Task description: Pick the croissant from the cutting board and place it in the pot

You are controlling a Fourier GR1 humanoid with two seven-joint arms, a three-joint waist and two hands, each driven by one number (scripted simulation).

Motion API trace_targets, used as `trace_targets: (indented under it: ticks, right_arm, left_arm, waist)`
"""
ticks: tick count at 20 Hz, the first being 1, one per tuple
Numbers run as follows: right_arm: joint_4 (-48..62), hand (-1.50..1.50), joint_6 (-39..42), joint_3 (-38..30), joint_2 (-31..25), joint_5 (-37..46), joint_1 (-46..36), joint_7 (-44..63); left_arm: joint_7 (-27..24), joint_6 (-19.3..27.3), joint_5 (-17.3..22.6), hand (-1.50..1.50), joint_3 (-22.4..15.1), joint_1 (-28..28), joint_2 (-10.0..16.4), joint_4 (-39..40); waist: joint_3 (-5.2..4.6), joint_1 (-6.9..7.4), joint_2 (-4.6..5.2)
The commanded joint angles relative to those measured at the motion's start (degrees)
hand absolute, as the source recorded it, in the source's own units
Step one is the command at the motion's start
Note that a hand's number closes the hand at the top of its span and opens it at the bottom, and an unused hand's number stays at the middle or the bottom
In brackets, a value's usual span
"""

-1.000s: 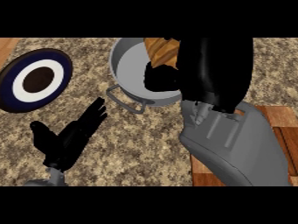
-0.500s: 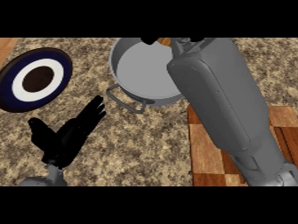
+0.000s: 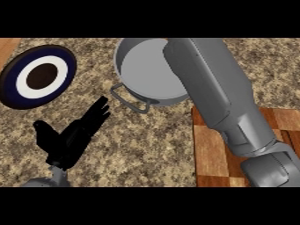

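1. Speckled beige stone tabletop (image 3: 152,145): carries every item listed below.
2. Round grey metal pot (image 3: 142,66): stands at the upper centre. 1 wire loop handle (image 3: 129,100) points toward the lower left. The bare grey inside is seen where it is not covered.
3. Chequered brown wooden cutting board (image 3: 210,154): lies at the lower right, just below the pot.
4. Round navy plate with a white ring and a brown centre (image 3: 38,77): lies at the upper left, well apart from the pot.
5. Left hand (image 3: 71,138): shown at the lower left, fingers straight and spread, nothing held.
6. Grey right forearm (image 3: 210,88): laid across the cutting board and the pot's right side. The right hand is cut off at the top edge, so its state cannot be told.
7. Croissant: not seen; its place cannot be told.
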Motion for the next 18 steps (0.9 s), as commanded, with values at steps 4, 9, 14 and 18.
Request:
trace_targets:
  ticks: [4,9,14,18]
  right_arm:
    - [13.91,1.5,-11.28,-4.44,0.07,-4.23,-4.32,-7.06]
    - [19.17,1.5,-14.52,-9.35,0.07,-7.49,-3.6,-10.31]
    - [17.13,-1.5,-22.17,-15.11,0.07,-17.16,-1.09,-18.59]
    - [17.63,-1.5,-23.98,-17.91,0.07,-20.05,-1.12,-26.01]
  left_arm:
    - [2.83,1.24,-0.56,0.0,-1.59,-2.19,-1.69,-0.69]
    - [-0.34,-1.36,0.13,0.0,-1.06,-2.32,-1.18,1.93]
    - [1.66,-0.19,-0.74,0.0,-1.75,-4.35,-1.66,0.5]
    - [2.36,-1.61,0.65,0.0,-1.01,-4.13,-0.67,0.46]
  waist:
    - [0.0,2.14,0.74]
    - [-0.01,2.6,1.38]
    - [0.18,3.49,1.38]
    - [0.16,3.74,1.87]
